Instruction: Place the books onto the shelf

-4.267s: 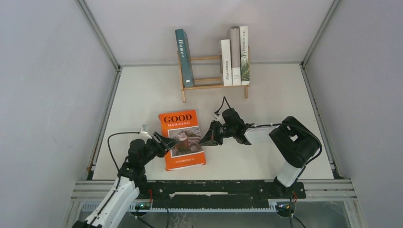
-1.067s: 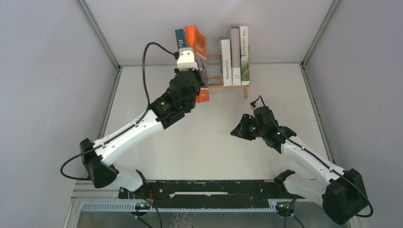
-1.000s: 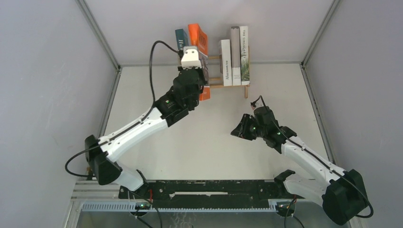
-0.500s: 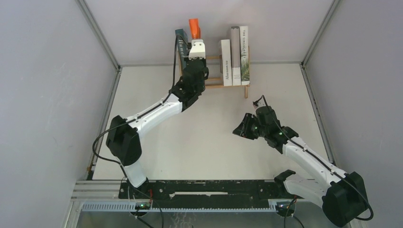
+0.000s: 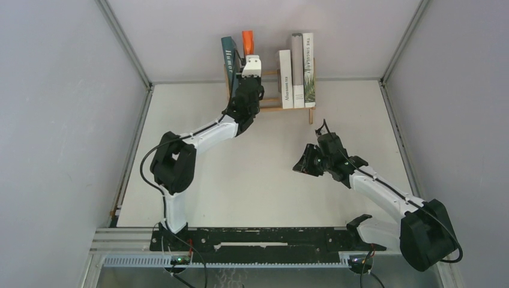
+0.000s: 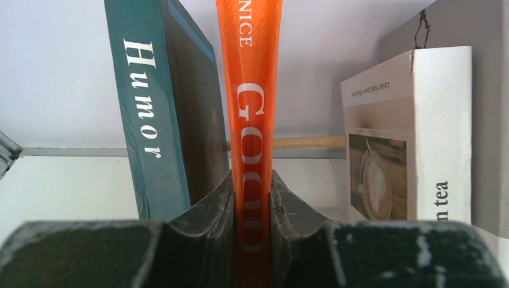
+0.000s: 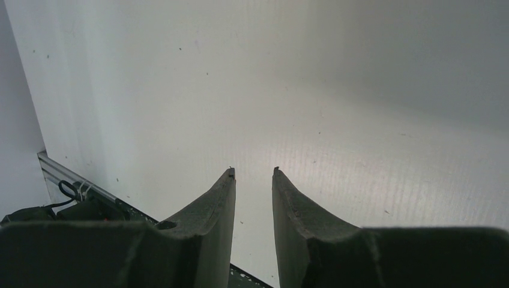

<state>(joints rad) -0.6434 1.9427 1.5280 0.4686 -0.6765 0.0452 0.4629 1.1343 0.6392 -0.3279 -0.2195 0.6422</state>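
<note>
1. We see left arm and right arm: white shells, black joints;
2. we note a thin black cable looping off each;
3. right gripper: black, tapered, scuffed fingers; white camera block on left wrist.

Bright, even light (soft shadows), sharp.

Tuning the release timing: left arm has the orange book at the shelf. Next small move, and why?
Probably push the orange book slightly deeper before releasing. The left fingers clamp its spine, upright between the teal Humor book and the white book; whether it rests on the shelf is hidden.
</note>
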